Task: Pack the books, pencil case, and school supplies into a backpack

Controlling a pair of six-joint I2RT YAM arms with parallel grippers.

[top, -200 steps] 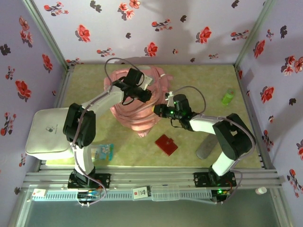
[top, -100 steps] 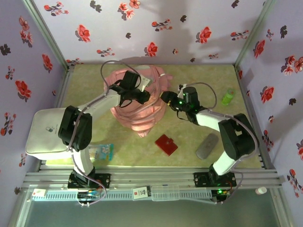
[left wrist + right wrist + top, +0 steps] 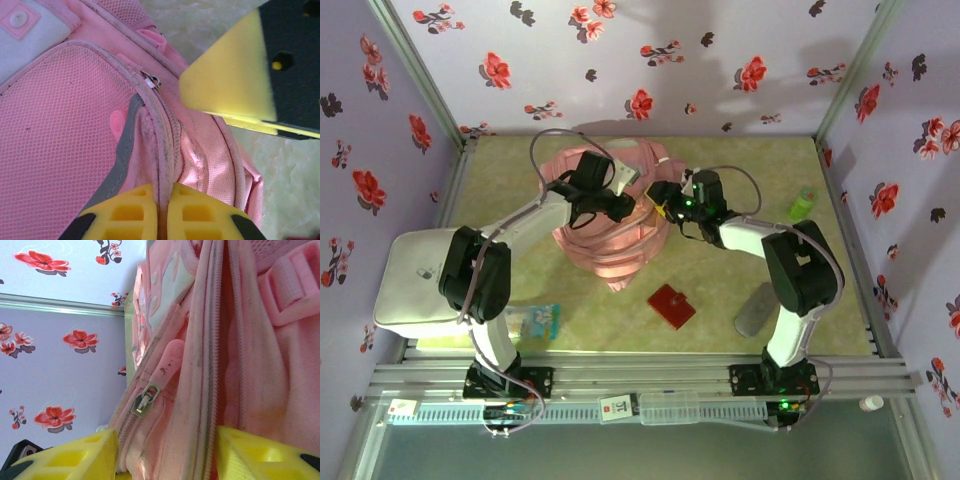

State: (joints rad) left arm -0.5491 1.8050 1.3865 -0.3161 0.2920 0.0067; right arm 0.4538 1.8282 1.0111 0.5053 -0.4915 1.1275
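The left gripper (image 3: 162,212) is clamped on one zip seam of the backpack (image 3: 610,250). The right gripper (image 3: 167,452) has its jaws apart, astride the backpack's zip edge. We count one backpack at the worktop's far middle. Towards the near edge lie one red square piece (image 3: 671,306), one grey pouch (image 3: 757,310) and one blue packet (image 3: 536,320).

Top external: fixed high behind the arm bases (image 3: 505,385) at 6 o'clock, aimed down over the whole table (image 3: 740,170); backpack (image 3: 610,235) just off centre toward 10 o'clock.
Left wrist: very close on the backpack, left gripper (image 3: 161,192) at 6 o'clock.
Right wrist: equally close, right gripper (image 3: 167,440) at 6 o'clock.
Shared by all three: the backpack.
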